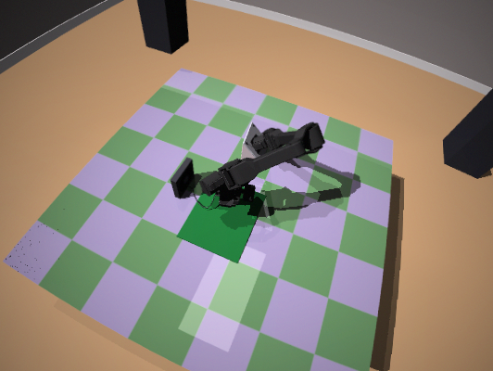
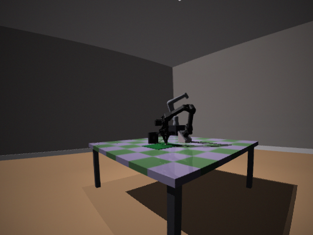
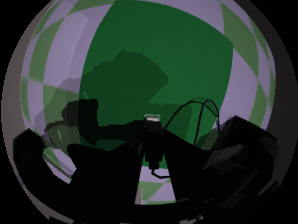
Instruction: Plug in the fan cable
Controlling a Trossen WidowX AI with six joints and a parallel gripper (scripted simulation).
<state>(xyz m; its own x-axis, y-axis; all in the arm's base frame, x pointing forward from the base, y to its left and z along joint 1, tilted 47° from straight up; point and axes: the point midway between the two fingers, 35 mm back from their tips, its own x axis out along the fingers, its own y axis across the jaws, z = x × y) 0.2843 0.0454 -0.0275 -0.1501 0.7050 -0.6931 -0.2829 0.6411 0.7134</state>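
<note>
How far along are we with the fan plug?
Picked up: the gripper is shut on the black plug, cable attached. In hand: it is over the green board, near the pale header; seating can't be told. Left: confirm fully down, release, back off.

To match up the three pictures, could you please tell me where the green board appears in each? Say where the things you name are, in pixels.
Top: green board (image 1: 218,232) (image 2: 154,146) (image 3: 165,35), just below centre.
Exterior: on the tabletop, below centre.
Wrist: upper middle.
Shared landmark: the checkered tabletop (image 1: 306,287) (image 2: 165,168) (image 3: 240,30).
</note>
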